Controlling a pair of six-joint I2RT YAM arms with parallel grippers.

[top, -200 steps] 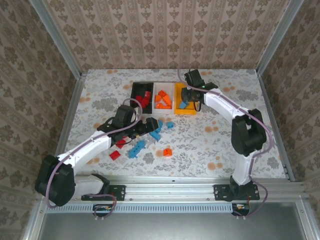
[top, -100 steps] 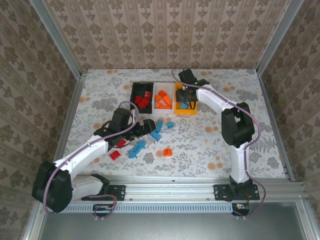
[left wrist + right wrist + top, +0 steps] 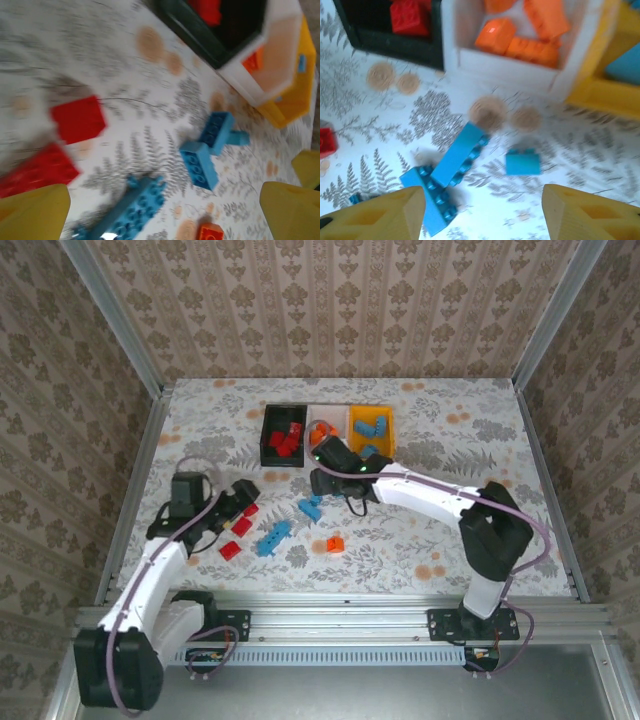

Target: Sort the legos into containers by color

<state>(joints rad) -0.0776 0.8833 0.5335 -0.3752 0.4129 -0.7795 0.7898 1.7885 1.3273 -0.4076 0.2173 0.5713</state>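
The table (image 3: pixel 450 510) holds three bins in a row. The black bin (image 3: pixel 266 440) has red legos (image 3: pixel 285 438) in it, the white bin (image 3: pixel 505 70) has orange legos (image 3: pixel 520 40), and the yellow bin (image 3: pixel 391 430) has blue legos (image 3: pixel 372 425). So I think much of the sorting is done. The left gripper (image 3: pixel 160 210) is wide open and empty, over loose red bricks (image 3: pixel 78 119). The right gripper (image 3: pixel 485 215) is open and empty too, over loose blue bricks (image 3: pixel 457 155). One orange brick (image 3: pixel 335 544) also waits on the table.
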